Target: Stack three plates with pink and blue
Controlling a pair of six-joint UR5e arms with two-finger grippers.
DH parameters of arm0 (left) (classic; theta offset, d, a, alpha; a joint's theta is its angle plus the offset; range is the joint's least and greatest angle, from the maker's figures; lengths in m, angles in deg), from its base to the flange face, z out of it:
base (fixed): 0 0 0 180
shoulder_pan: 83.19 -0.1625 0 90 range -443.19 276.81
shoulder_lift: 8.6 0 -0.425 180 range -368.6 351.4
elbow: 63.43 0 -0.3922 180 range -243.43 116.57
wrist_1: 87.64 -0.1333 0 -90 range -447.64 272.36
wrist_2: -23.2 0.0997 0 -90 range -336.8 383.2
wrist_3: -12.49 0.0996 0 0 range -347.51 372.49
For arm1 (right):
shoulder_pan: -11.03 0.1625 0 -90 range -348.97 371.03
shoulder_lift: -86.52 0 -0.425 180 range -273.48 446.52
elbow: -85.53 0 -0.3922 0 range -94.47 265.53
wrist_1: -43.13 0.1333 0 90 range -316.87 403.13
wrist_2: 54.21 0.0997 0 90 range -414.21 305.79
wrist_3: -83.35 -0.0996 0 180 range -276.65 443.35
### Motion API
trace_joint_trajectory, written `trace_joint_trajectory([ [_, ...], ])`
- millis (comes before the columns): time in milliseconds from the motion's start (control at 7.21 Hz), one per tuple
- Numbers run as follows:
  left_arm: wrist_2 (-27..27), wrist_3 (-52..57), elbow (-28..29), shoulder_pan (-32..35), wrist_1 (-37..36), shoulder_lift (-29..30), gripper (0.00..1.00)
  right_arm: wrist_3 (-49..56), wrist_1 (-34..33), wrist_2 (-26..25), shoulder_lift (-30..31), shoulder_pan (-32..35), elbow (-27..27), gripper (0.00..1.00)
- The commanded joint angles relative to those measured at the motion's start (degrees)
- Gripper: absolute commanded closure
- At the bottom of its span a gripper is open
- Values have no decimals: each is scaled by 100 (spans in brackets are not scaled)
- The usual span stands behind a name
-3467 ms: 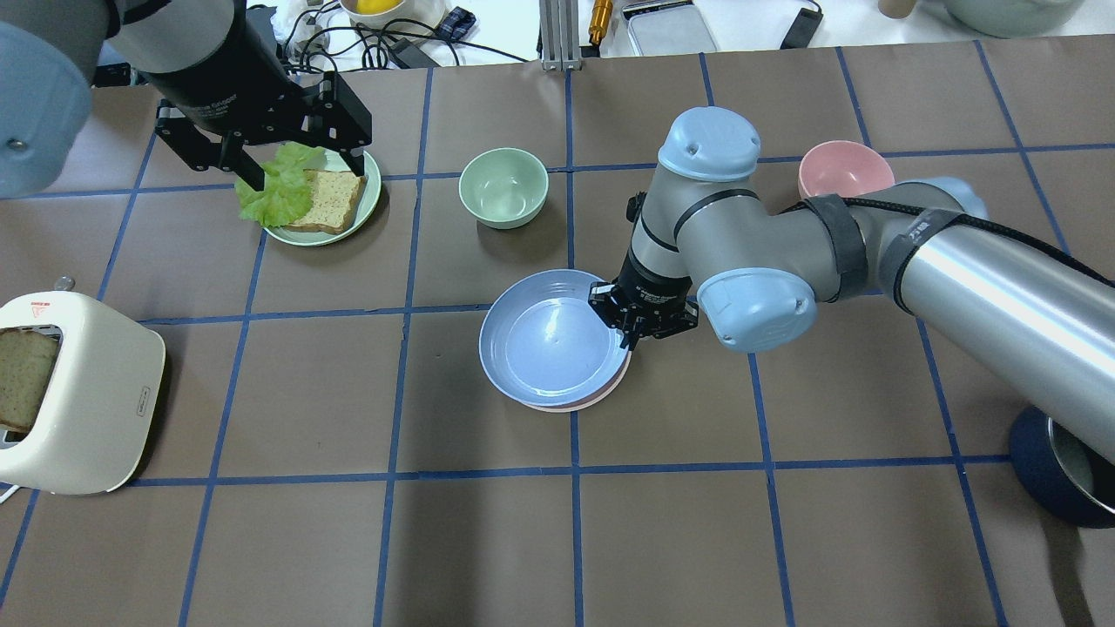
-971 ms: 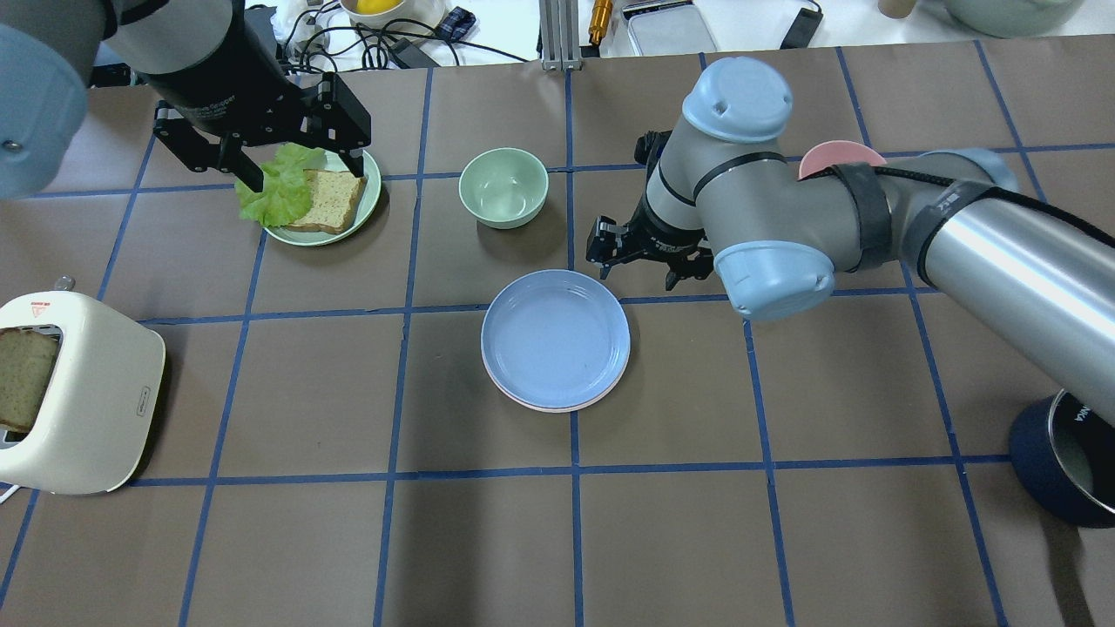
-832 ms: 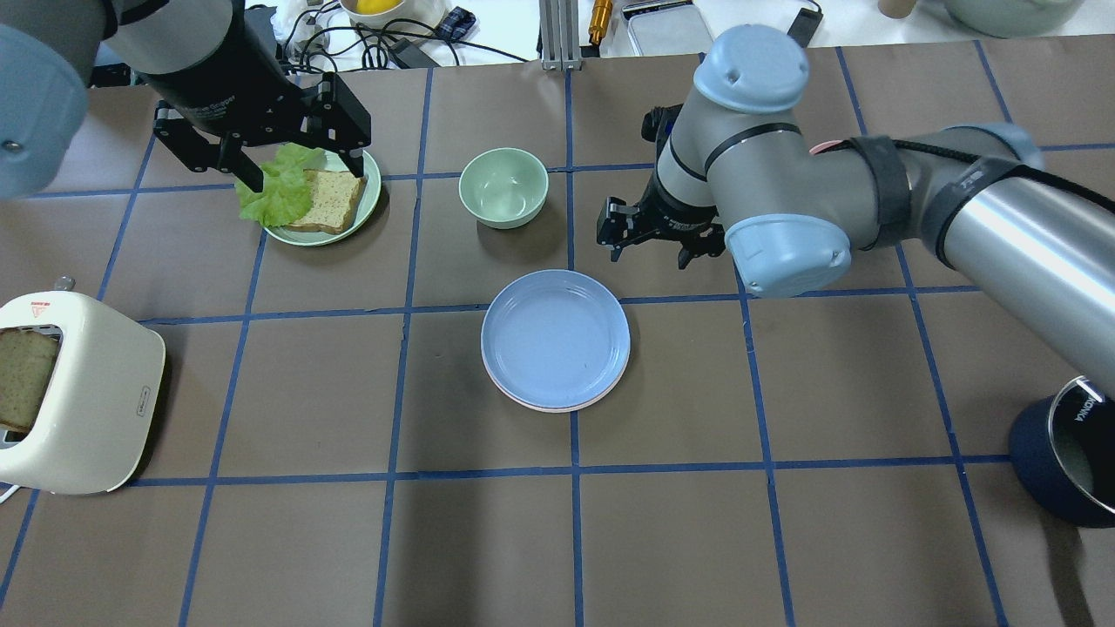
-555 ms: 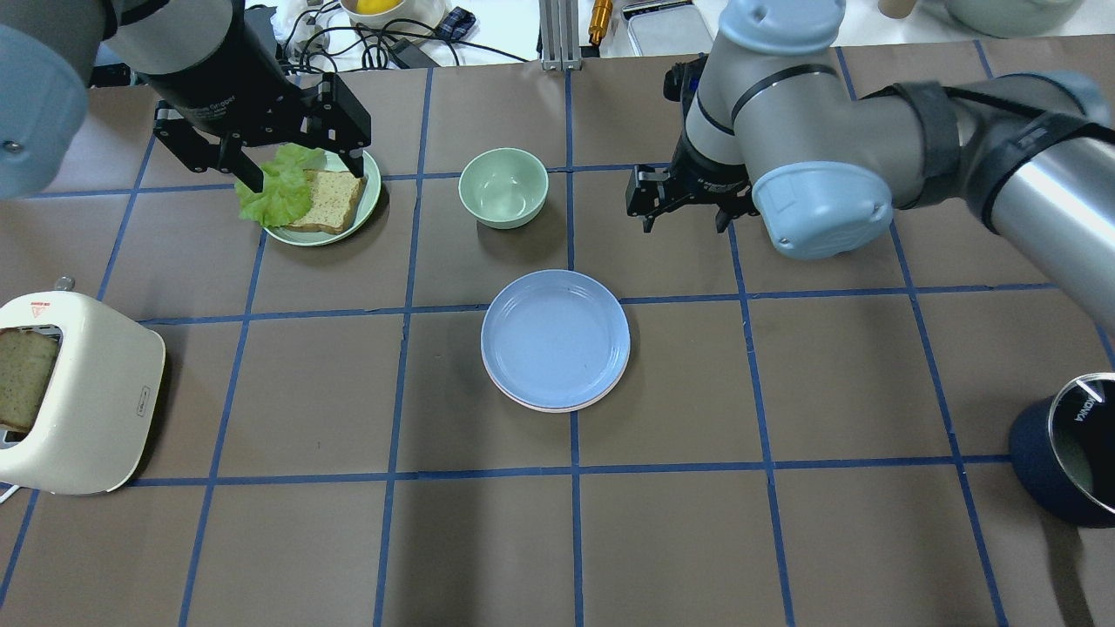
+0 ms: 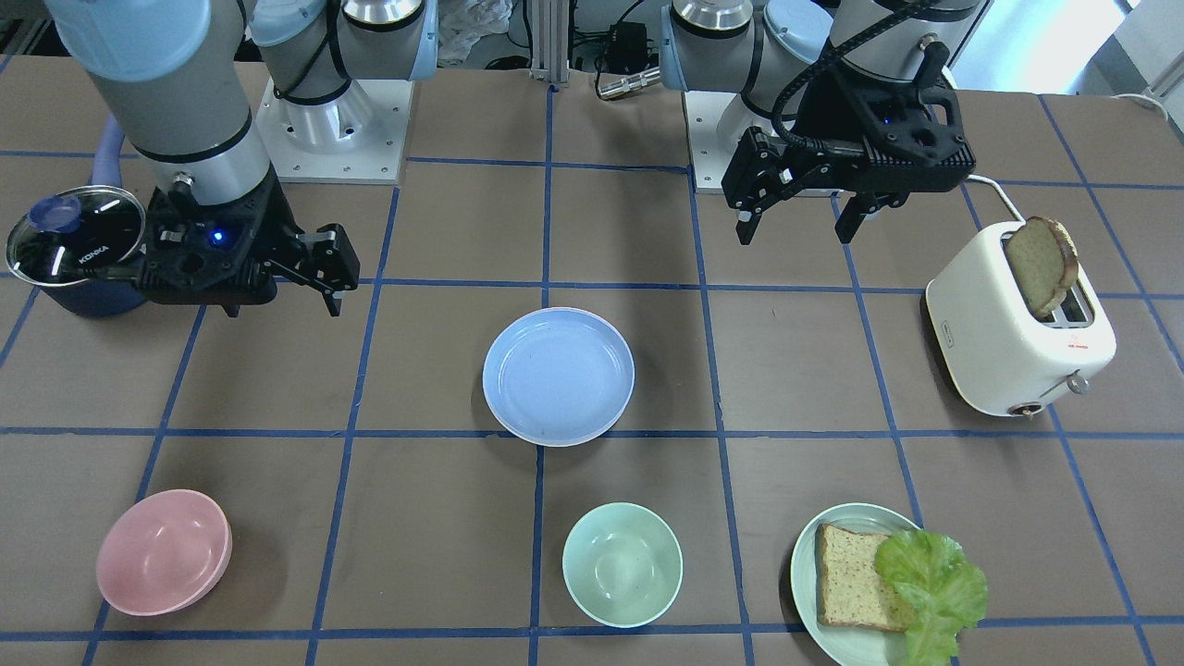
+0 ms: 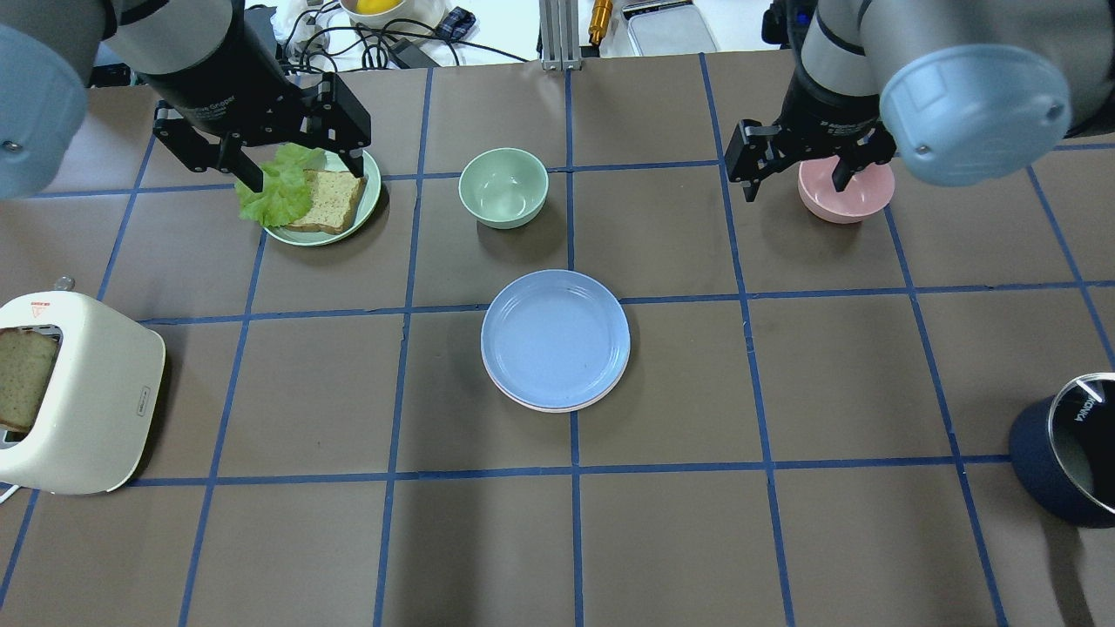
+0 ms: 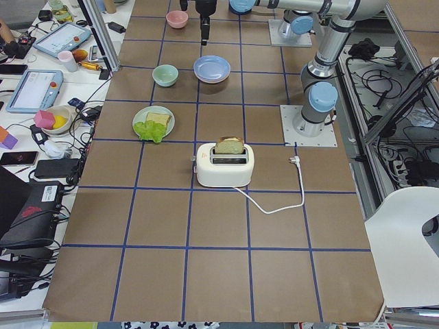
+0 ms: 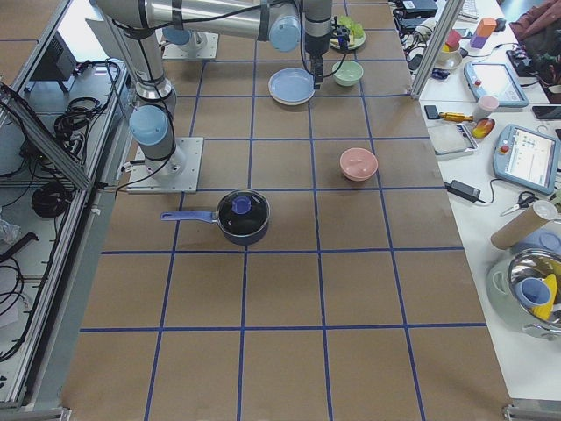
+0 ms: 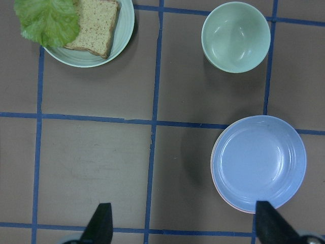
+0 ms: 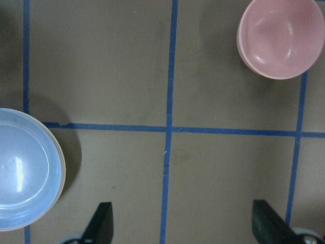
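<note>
Brown blue-taped table holds your stack at its centre: the light blue round plate on the pale pink plate, any cream one hidden. Your right gripper, spread and empty, hangs over bare table between the plates and the deep pink bowl; descend there and you'd clear it. Left gripper gapes empty too. Seconds ago the right one was at the blue rim, plate tilted; now it lies flat

Odds and Ends Nearby

A cream toaster holds a bread slice. A pale green plate carries brown bread and lettuce. Mint bowl, pink bowl and lidded blue saucepan stand well apart.
</note>
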Motion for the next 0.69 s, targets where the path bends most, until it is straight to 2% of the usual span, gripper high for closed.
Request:
trace_joint_trajectory([
  [0, 0, 0, 0, 0, 0, -3, 0, 75, 712, -80, 170, -38, -307, 0],
  [277, 0, 0, 0, 0, 0, -3, 0, 83, 1048, 121, 179, -38, -588, 0],
  [555, 26, 79, 9, 0, 87, 6, 0, 83, 1172, 315, 231, -20, -625, 0],
])
